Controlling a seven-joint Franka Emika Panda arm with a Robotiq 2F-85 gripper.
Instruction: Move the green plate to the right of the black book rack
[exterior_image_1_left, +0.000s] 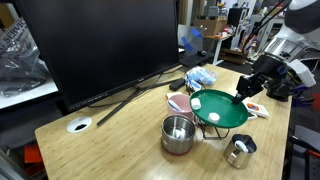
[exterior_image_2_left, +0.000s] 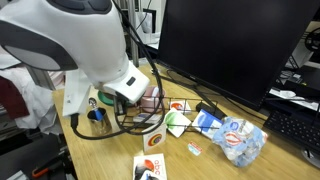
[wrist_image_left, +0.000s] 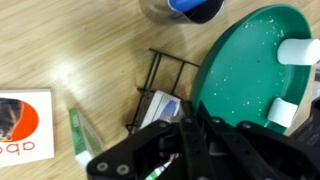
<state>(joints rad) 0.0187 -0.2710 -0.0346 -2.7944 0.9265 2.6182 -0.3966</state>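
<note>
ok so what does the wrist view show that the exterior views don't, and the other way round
Only the wrist view: the white speckles across the green plate. Only the exterior views: the big black monitor and the steel pot. Both: the green plate, the black book rack and the wooden table.

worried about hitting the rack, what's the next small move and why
Probably carry the green plate sideways, clear of the black book rack, before lowering. The gripper seems to pinch its rim, the plate hangs tilted above the table, and in the wrist view its edge overlaps the rack's wires, so lowering now would likely hit them.
</note>
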